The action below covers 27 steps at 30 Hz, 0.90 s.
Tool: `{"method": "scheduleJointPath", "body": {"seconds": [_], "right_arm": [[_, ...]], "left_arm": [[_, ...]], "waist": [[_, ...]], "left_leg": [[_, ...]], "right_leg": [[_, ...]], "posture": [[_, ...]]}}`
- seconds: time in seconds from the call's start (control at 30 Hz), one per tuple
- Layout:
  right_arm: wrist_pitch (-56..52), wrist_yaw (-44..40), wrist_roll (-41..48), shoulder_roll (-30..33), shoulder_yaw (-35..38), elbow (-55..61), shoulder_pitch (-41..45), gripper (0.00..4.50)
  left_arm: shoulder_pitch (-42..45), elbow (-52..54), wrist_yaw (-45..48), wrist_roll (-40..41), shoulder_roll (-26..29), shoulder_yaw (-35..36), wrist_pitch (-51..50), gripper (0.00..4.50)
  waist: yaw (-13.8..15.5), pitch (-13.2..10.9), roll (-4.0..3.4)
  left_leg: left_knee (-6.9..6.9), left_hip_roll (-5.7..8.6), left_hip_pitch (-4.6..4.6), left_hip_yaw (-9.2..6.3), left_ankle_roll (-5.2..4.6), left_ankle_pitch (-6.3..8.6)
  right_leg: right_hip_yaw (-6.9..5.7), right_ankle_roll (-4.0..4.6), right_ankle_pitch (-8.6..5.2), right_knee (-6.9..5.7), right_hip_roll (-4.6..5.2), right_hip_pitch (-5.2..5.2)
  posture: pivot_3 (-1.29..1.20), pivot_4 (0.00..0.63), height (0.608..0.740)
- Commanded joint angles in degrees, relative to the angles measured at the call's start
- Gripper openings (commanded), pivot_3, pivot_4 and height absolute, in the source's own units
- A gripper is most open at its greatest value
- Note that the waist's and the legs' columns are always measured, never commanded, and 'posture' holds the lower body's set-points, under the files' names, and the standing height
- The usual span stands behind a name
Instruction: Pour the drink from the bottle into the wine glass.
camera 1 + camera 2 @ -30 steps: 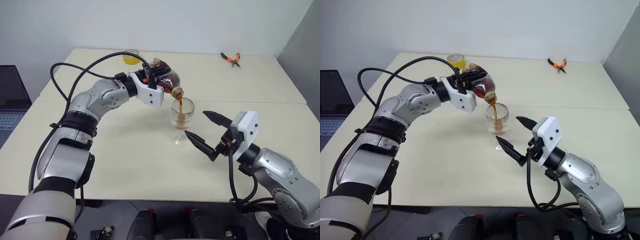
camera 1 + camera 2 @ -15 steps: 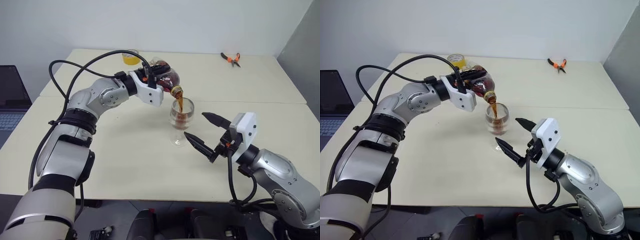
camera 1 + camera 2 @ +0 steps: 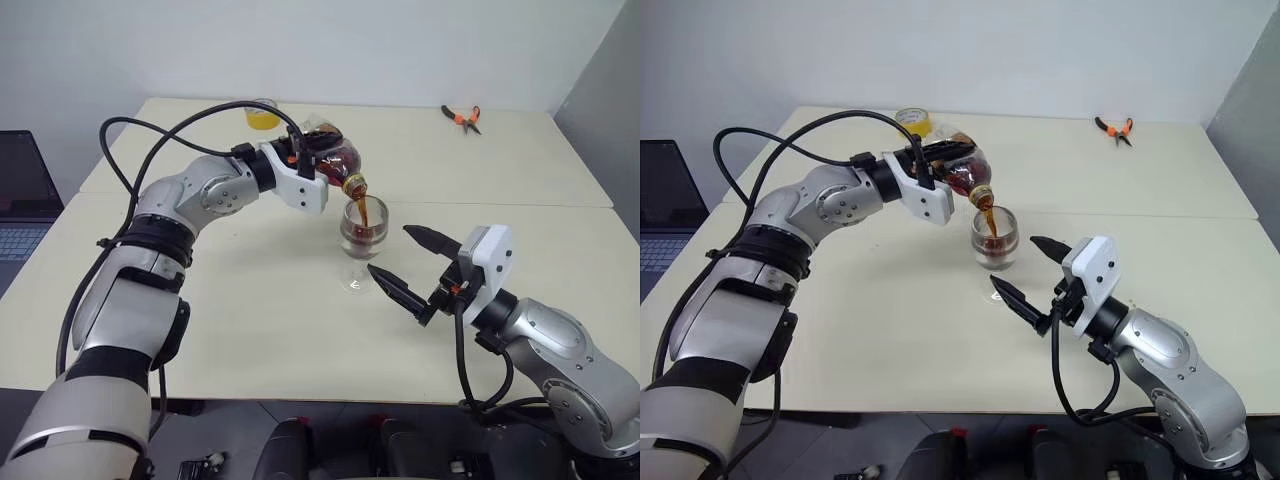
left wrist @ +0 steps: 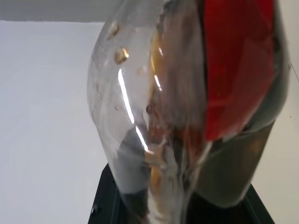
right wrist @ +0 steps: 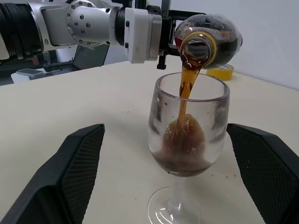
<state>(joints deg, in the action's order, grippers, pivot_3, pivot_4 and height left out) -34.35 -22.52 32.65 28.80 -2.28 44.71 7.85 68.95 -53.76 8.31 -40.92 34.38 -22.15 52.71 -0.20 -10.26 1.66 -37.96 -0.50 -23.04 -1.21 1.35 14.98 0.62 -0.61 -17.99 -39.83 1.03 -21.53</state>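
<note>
left pincer (image 3: 322, 160) clamps tilted bottle (image 3: 335, 162) | drink (image 5: 183, 140) streaming into wine glass (image 5: 188, 135) | right pincer (image 3: 408, 262) spread, empty

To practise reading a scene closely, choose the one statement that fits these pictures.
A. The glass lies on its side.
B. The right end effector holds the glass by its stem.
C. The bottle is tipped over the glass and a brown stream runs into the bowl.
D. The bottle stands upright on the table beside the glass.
C: the left end effector tilts the bottle above the upright glass, and the drink streams into it.
</note>
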Motion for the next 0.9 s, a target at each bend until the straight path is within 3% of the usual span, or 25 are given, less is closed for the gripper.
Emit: {"method": "scheduleJointPath", "body": {"seconds": [0.03,0.9], "right_arm": [[0.44,-0.13,-0.13,-0.08,0.3,1.73,0.31,4.5],[0.38,-0.59,0.34,0.12,0.43,1.8,0.12,4.5]], "left_arm": [[2.71,0.71,-1.46,0.5,0.79,0.44,0.14,0.9],[2.69,1.84,-0.18,1.4,0.62,0.8,-0.4,0.9]], "waist": [[0.0,0.0,0.0],[0.0,0.0,0.0]], "left_leg": [[0.0,0.0,0.0,0.0,0.0,0.0],[-0.02,0.0,0.0,0.02,0.01,0.0]], "right_leg": [[0.0,0.0,0.0,0.0,0.0,0.0],[0.03,0.0,0.0,-0.04,0.0,-0.02]], "posture": [[0.0,0.15,0.74],[0.0,0.15,0.74]]}}
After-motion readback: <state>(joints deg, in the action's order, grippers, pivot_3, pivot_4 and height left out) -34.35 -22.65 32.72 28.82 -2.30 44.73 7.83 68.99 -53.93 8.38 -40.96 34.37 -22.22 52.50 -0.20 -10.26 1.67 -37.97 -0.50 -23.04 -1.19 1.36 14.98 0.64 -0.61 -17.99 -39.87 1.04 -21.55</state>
